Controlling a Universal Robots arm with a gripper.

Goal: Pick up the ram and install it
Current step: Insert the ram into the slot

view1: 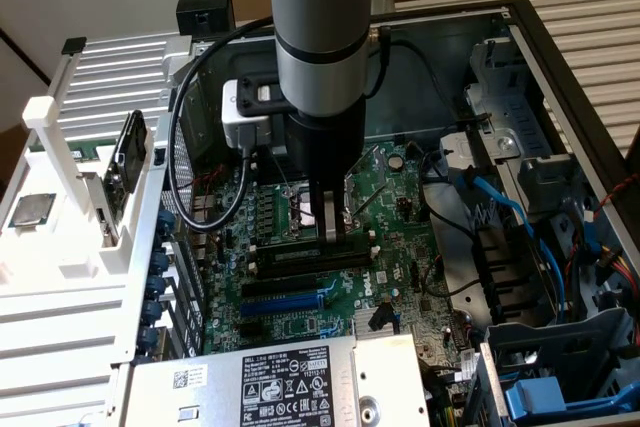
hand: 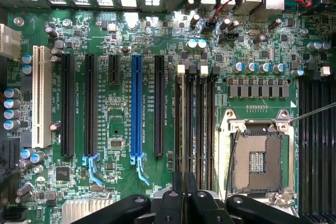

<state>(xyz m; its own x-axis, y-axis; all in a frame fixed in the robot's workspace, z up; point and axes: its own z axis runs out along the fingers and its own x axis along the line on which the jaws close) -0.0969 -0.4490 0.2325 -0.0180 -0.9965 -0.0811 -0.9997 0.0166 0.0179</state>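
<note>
Hand (view1: 330, 229) at the end of the grey cylindrical robot arm (view1: 318, 27), reaching straight down into the open grey metal computer case (view1: 560, 67), its two narrow black fingers (hand: 177, 192) pressed almost together and pinching the upper edge of the ram (view1: 290, 259), a long thin green circuit-board stick with black chips. The ram stands on edge along one of the long black plastic memory slots (hand: 202, 129), near the middle of the green motherboard (view1: 395, 197); whether it is fully seated cannot be told. In the exterior view, the open square silver-framed processor socket (hand: 260, 161) lies just beside the slots, at 12 o'clock from the ram and partly behind the hand. The long blue expansion slot (view1: 285, 302) runs parallel to the ram at 6 o'clock from it, with black slots on both sides. Farther toward 6 o'clock sits the silver metal power-supply box with a black label (view1: 290, 377). At 3 o'clock from the hand, flat blue cables (view1: 510, 212) cross the drive bays. At 9 o'clock, outside the case wall, stands a white plastic slotted rack (view1: 60, 247) carrying a square silver processor chip (view1: 32, 209). A black cable (view1: 180, 147) loops from the arm down along the case wall, beside the white box (view1: 245, 112) mounted on the wrist.
</note>
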